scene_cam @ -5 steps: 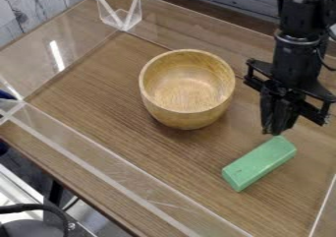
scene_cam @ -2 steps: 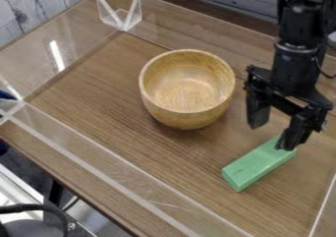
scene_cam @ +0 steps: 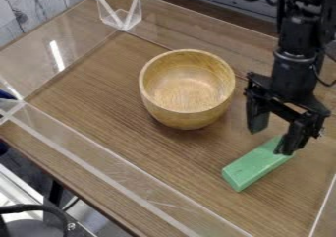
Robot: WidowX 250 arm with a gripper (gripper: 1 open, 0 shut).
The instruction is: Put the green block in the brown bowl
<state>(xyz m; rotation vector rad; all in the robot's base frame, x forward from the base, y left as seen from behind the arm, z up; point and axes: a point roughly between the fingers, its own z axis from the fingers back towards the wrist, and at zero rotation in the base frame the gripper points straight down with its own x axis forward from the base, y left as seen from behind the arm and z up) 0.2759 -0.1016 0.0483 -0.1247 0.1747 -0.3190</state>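
1 green block (scene_cam: 257, 166) lies flat on the wooden table (scene_cam: 118, 123), at the near right, set on a slant so that its far end points up and to the right. That far end sits just under the gripper (scene_cam: 281, 133), whose 2 dark fingers (scene_cam: 301, 135) stand spread wide and hold nothing; the right finger hangs right over the block's upper end, though whether it touches cannot be told, and the left finger comes down in the gap between the block and the bowl. The brown bowl (scene_cam: 188, 88) stands upright just left of the gripper, with nothing in it, near the block yet apart from it. The arm (scene_cam: 297, 29) drops in from the top right corner, nearly straight up and down, with the gripper pointing steeply at the table. Clear plastic walls (scene_cam: 53, 133) fence the table; 1 long wall runs along the near left side and another along the far side, where a small clear bracket (scene_cam: 120, 13) stands at the back. Bare wood stretches left of the bowl and in front of it, while the block lies close to the near right edge.
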